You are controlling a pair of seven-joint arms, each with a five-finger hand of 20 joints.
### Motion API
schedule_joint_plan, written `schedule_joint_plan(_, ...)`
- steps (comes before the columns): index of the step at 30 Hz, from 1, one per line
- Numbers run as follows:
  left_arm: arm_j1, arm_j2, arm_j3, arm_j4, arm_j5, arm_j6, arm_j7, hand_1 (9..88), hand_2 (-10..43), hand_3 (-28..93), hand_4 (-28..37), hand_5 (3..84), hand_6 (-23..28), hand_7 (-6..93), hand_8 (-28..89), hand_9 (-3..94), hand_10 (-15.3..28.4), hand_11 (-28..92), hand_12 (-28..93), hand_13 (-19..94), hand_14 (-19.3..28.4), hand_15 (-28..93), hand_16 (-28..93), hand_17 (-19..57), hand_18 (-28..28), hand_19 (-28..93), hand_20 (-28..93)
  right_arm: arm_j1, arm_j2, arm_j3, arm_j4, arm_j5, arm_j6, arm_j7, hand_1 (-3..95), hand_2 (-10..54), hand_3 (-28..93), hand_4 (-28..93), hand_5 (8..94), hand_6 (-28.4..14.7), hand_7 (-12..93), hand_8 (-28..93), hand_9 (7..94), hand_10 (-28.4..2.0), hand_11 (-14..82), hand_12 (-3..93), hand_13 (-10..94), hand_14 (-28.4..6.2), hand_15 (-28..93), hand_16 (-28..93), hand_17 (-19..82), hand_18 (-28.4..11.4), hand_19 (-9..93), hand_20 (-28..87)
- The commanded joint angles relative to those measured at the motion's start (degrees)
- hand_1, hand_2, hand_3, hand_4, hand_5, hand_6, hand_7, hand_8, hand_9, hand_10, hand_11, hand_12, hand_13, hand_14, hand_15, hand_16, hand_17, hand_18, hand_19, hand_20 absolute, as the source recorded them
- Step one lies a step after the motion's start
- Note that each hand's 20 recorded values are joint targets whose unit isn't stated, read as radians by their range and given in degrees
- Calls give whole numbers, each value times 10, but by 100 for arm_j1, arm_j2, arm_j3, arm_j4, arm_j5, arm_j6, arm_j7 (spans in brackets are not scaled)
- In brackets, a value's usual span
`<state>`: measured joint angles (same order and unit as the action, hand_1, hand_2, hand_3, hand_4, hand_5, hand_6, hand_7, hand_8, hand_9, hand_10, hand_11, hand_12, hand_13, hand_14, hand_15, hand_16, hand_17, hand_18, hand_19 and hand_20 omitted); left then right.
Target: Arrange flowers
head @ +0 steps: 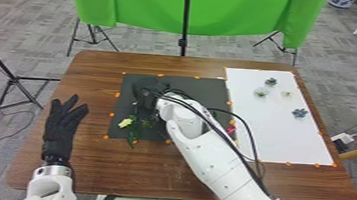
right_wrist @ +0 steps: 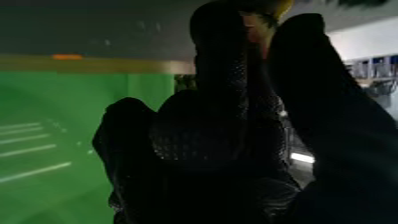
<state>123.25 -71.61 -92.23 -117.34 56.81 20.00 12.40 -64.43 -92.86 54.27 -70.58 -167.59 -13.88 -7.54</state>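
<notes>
In the head view, my right hand (head: 146,90) is over the upper left part of the dark mat (head: 194,85), hard to make out against it. In the right wrist view, a pinkish and yellow flower (right_wrist: 258,31) is pinched between the tips of my right hand (right_wrist: 218,100); its far part is cut off. A pale yellow flower (head: 125,122) with green leaves lies at the mat's left side. Past the forearm, a pink flower (head: 232,128) is partly hidden. My left hand (head: 64,126) is held above the table's left, its fingers straight.
On the white sheet (head: 275,139) at the right sit several small succulents, among them a blue-green one (head: 300,113) and a pale one (head: 262,92). Orange markers line both sheets. Loose black cables (head: 248,137) hang beside my right forearm. Behind the brown table (head: 97,65) stands a green backdrop (head: 145,8).
</notes>
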Motion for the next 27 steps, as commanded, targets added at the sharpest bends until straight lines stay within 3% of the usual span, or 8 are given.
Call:
schedule_joint_plan(1,82,16,-5,29,-32,31,-40,161,138,508,-283,390,42,54,-61,460,128,120,94,341,145,98,23,45,117,22,186,146,220,-126,-143,51,62,275,429,-95,653,-170,677,2,192,-83,832,-120,279,257,889,-20,647,348,654,-114,932,640)
schedule_joint_plan(9,70,23,14,21,-9,20,-45,168,141,502,-283,391,41,55,-61,459,127,122,97,343,146,98,25,44,118,26,187,348,163,-172,-159,511,407,655,394,-95,643,-163,671,-1,195,-97,834,-126,280,254,886,-23,647,346,651,-116,932,639)
schedule_joint_plan(15,54,3,21,32,-3,21,-39,164,139,511,-283,391,41,55,-60,460,128,122,97,344,146,98,27,45,118,26,186,498,384,-382,-548,1650,301,1257,368,-95,641,-152,668,-5,191,-97,834,-129,280,255,887,-26,643,345,650,-117,932,635)
schedule_joint_plan(20,99,-32,-4,18,4,26,-35,163,135,515,-283,392,40,56,-61,460,128,124,98,345,147,99,27,43,119,28,186,546,1340,-706,-1731,2937,15,1838,338,-90,630,-137,669,-9,184,-93,831,-134,276,254,887,-32,630,345,647,-122,932,627)
schedule_joint_plan(24,143,-54,-53,4,-11,29,-40,164,135,512,-283,393,41,56,-62,460,129,126,98,346,147,99,27,43,119,28,185,217,2377,-440,-3079,3863,-544,2127,299,-8,625,-115,681,-16,169,-88,835,-141,268,252,880,-45,628,346,637,-130,932,617)
schedule_joint_plan(25,50,-59,-42,34,8,51,-110,163,135,513,-283,393,41,56,-61,460,129,126,98,346,147,99,28,43,119,28,185,118,2570,-252,-3281,3953,-655,2107,296,5,626,-110,682,-18,165,-86,836,-142,266,252,879,-45,626,346,635,-132,932,615)
schedule_joint_plan(27,87,-75,-54,24,7,36,-86,163,134,513,-283,393,41,56,-61,461,128,126,98,346,147,99,28,43,119,28,184,-225,2997,116,-3766,4042,-574,2233,294,19,628,-102,684,-20,159,-84,836,-144,264,253,877,-46,623,346,629,-135,932,612)
